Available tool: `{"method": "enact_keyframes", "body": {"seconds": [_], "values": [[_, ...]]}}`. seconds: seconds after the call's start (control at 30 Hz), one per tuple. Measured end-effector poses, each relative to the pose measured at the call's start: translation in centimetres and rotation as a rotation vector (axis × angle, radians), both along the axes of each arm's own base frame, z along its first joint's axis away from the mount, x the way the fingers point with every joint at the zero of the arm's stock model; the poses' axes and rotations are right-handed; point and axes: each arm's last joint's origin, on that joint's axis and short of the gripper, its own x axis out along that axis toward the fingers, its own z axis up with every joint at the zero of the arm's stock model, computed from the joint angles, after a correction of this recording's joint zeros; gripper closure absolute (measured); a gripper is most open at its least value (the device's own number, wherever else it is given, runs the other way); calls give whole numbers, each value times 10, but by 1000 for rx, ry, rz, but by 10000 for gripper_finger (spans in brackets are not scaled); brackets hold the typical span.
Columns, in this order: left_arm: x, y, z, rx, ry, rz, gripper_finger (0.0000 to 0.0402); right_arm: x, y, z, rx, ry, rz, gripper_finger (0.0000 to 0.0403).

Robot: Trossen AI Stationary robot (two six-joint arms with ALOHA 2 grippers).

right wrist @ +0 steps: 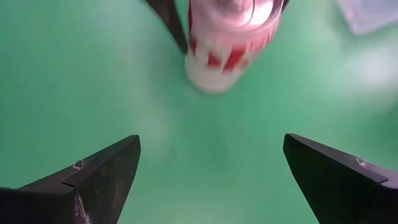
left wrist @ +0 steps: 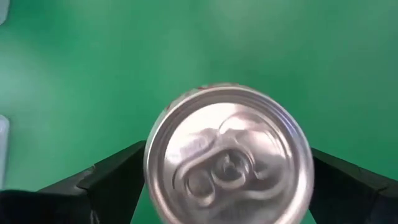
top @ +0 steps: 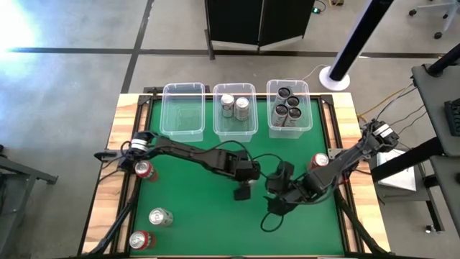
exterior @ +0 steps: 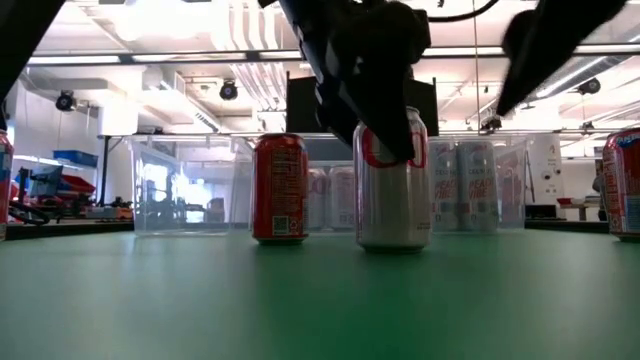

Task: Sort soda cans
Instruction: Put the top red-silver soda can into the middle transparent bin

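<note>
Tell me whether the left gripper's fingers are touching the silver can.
Touching. The low view shows the left gripper clamped around the silver can; the left wrist view shows both fingers against its sides.

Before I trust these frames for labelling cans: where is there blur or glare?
Right wrist view: the silver-and-red can is smeared and soft. Left wrist view: its top is sharp between the left gripper's fingers. Low view: arms backlit, nearly black. High view: glare on the floor at the upper left; the right gripper reads dark.

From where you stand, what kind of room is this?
Probably a robotics lab or workshop: a green table with clear bins, concrete floor, and open ceiling lights and ducts in the low view.
</note>
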Motion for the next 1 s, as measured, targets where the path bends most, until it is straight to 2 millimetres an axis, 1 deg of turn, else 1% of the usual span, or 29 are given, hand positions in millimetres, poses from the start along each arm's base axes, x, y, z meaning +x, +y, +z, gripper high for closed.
{"method": "enact_keyframes", "body": {"seconds": [0.17,0.27,0.37,0.47,0.6,0.7,0.87,1.0], "values": [[-7,1,8,10,19,-15,41,12,-6,2,-53,-77,52,12],[-14,0,12,14,29,-16,41,18,-12,3,-59,-97,57,12],[-24,0,12,9,3,-7,40,23,-19,4,-71,-106,59,12],[-40,0,10,-7,-30,7,40,27,-26,4,-86,-108,66,12],[-70,4,8,-40,-125,26,40,36,-33,6,-79,-137,99,12],[-94,2,7,-54,-259,-12,40,46,-42,6,-49,-161,122,12],[-130,-1,16,-93,-633,-98,40,57,-60,4,-45,-163,128,12],[-155,2,16,-114,-833,-113,40,65,-73,-1,34,-145,137,12]]}}
